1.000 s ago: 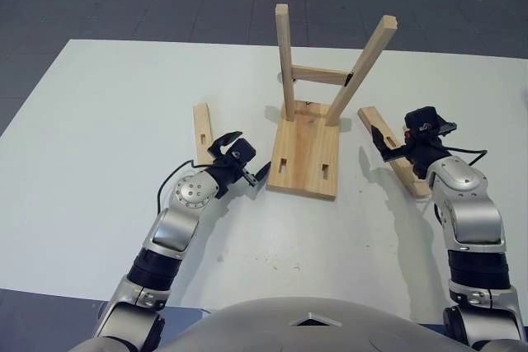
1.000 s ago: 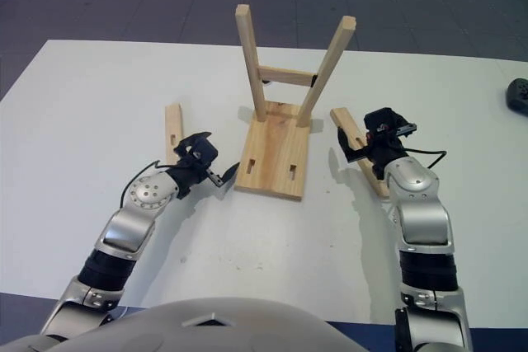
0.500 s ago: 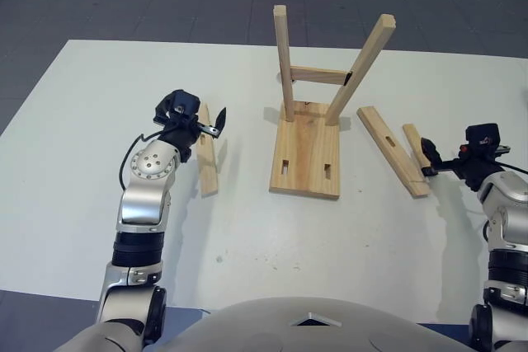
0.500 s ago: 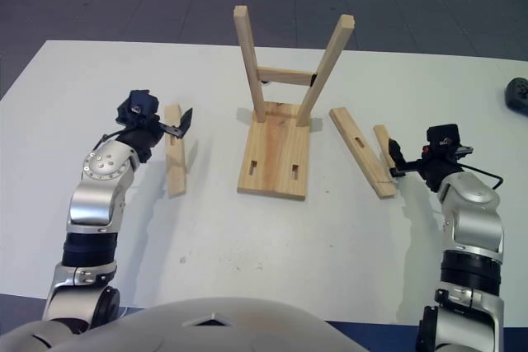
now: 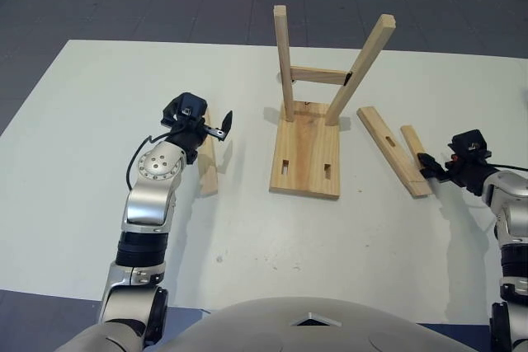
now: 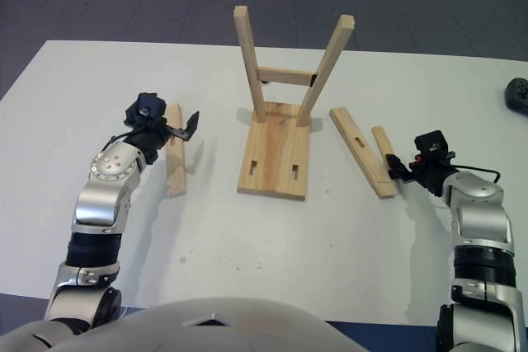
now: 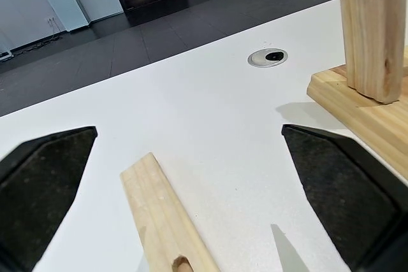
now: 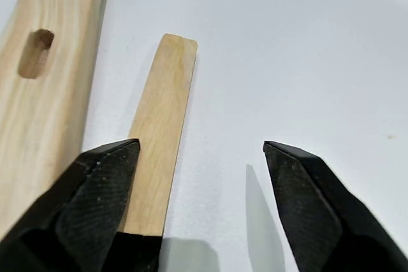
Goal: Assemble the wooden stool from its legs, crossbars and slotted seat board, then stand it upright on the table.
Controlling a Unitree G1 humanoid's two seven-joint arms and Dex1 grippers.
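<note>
Currently at pickup step, by my reading: right jaws spread, thin crossbar (image 8: 159, 125) under one tip, slotted leg (image 8: 38, 93) just beside; left jaws spread, loose leg (image 7: 159, 221) between them. Beyond, seat board (image 5: 305, 154) carries two upright legs (image 5: 285, 63). Next: centre, then close

White table (image 5: 91, 171) (seat board (image 5: 307, 162), legs (image 5: 389, 147))

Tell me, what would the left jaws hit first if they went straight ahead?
Likely nothing near: the seat board and the upright leg on it are off to the right, and the left gripper, jaws open, may pass just beside them; depth is unclear.
</note>
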